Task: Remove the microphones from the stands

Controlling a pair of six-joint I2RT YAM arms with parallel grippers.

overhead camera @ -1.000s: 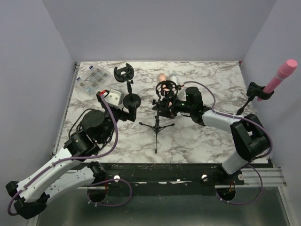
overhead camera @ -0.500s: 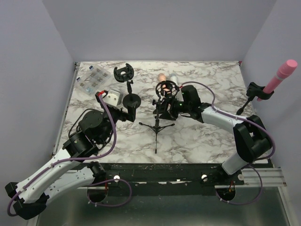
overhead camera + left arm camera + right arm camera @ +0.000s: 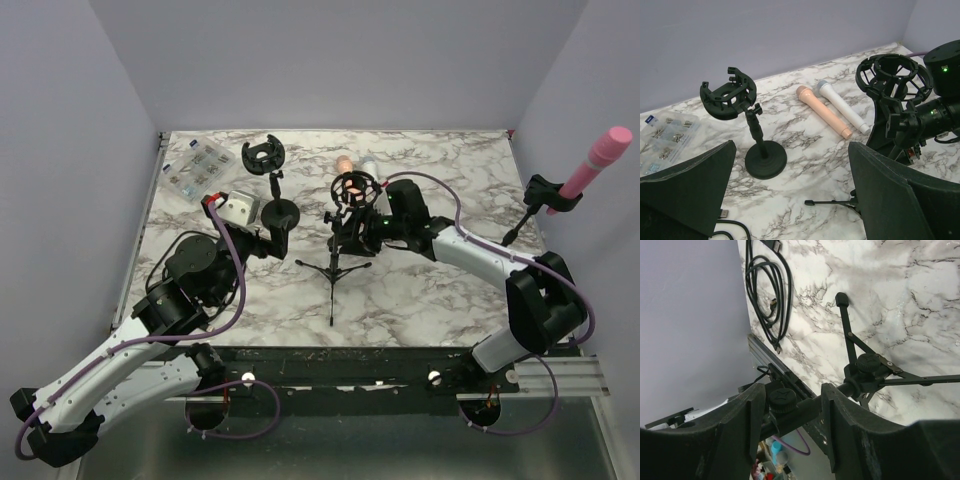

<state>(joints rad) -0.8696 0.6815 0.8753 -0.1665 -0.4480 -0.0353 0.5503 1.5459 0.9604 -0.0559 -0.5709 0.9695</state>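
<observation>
A black tripod stand (image 3: pixel 338 262) with a ring shock mount (image 3: pixel 892 72) stands mid-table; the ring looks empty in the left wrist view. A peach microphone (image 3: pixel 822 111) and a white microphone (image 3: pixel 842 106) lie on the table behind it. A pink microphone (image 3: pixel 600 158) sits in a black clip (image 3: pixel 548 192) at the far right edge. My right gripper (image 3: pixel 356 228) is closing on the tripod's stem clamp and knob (image 3: pixel 783 400). My left gripper (image 3: pixel 791 150) is open and empty, above the table left of the tripod.
A round-base stand (image 3: pixel 760 157) with an empty shock mount (image 3: pixel 729 92) stands left of the tripod. A clear box of small parts (image 3: pixel 198 170) lies at the far left. A coiled black cable (image 3: pixel 767 285) lies near the table's front edge.
My right gripper has partly closed around the tripod's stem. The left arm has shifted only slightly.
</observation>
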